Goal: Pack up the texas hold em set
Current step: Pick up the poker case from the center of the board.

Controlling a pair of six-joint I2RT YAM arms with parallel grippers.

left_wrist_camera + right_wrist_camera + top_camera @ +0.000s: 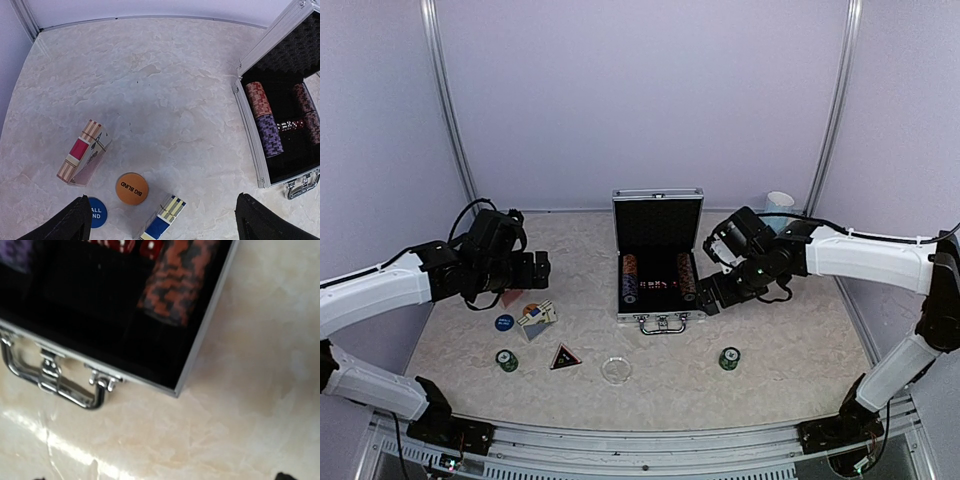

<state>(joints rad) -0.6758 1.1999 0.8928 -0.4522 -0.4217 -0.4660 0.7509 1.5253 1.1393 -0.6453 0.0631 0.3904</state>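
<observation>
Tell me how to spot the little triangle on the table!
Start at the open silver aluminium briefcase in the middle of the pale marbled table. Nearer the camera, to its left, the small black triangle lies flat between a green chip stack and a clear round disc. It alone has three corners; its neighbours are round.

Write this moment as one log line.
case: open, chips inside | left gripper: open, empty, near card decks | right gripper: open, empty, by case's front right corner
</observation>
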